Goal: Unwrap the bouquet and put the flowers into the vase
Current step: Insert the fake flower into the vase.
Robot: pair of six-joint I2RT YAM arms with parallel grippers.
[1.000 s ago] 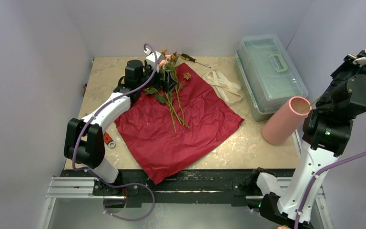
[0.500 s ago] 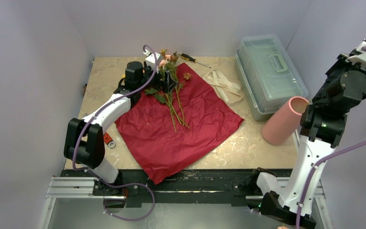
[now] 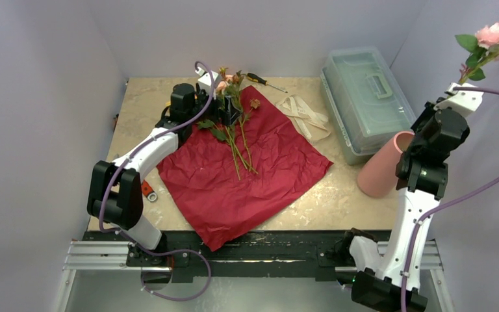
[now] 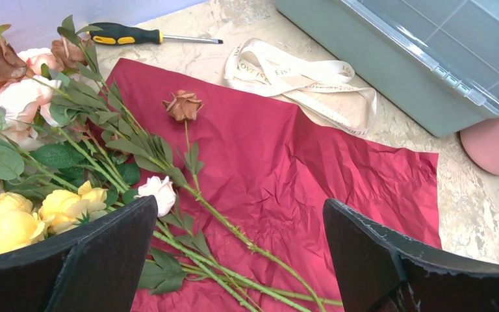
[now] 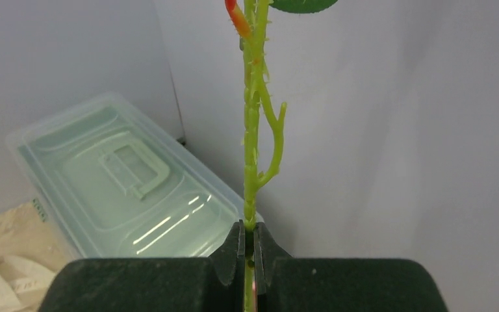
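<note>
Right, the bouquet is undone. The dark red paper (image 3: 247,170) lies spread out flat across the middle of the worktop (image 3: 156,97), creased all over, with one corner reaching the near edge. The cream ribbon (image 3: 307,114) sits loose at the paper's far right edge, between it and the clear greenish plastic box (image 3: 367,97). A yellow-and-black screwdriver (image 3: 264,80) lies just beyond it, near the back wall.

Most of the flowers (image 3: 236,133) lie in a loose bunch on the far left part of the paper, heads towards the back wall and long green stems trailing towards the middle. From the left wrist I see yellow roses (image 4: 13,218) low on the left, pale pink ones (image 4: 19,97) behind them, and a small brown-orange bud (image 4: 182,105) lying a little apart on the red sheet.

The left arm's fingers (image 3: 229,112) are spread wide, poised right over that bunch, with the stems running under the gap between them.

Over on the right, the right arm's fingers (image 5: 239,250) are pinched tight on a single green stem (image 5: 251,130). Its pink rose (image 3: 492,34) is up in the air near the right wall.

The salmon-pink vase (image 3: 384,168) is at the right edge of the worktop, just beside the near end of the box, with its open mouth facing the raised right arm.
</note>
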